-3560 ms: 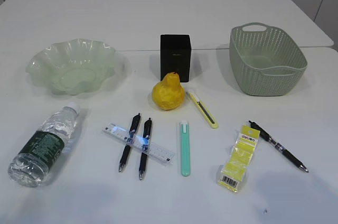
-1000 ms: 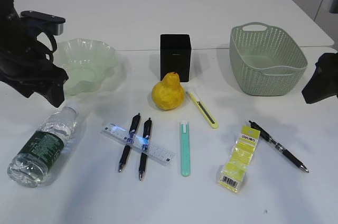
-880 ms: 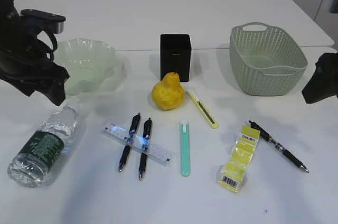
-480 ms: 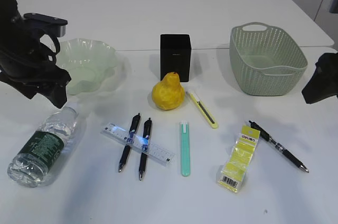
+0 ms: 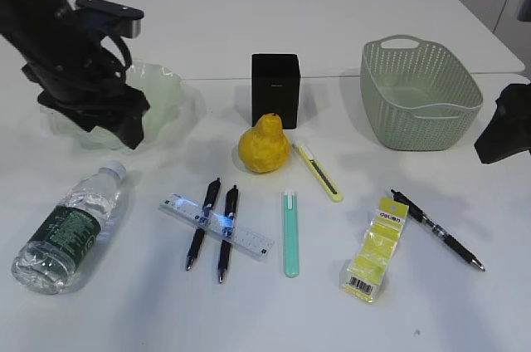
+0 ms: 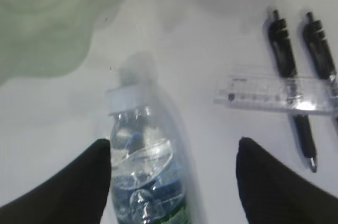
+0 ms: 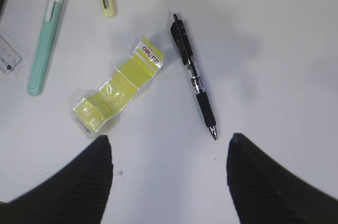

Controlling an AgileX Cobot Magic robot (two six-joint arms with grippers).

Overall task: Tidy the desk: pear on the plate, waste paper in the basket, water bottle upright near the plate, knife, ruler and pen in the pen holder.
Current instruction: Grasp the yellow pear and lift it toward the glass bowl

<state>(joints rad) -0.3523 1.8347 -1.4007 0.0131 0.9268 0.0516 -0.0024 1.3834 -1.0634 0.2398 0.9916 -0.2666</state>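
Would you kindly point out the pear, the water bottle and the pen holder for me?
pear (image 5: 264, 149): exterior view, on its yellow body.
water bottle (image 6: 145, 168): left wrist view, on its clear shoulder below the cap.
pen holder (image 5: 275, 88): exterior view, on its black front face.

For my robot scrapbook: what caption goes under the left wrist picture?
Open left gripper above a lying water bottle, beside a ruler and two pens.

The left arm (image 5: 79, 61) is matte black and bulky, with a grey-edged flat bracket on top. Both grippers' fingers (image 7: 79, 176) are black, finely ribbed.
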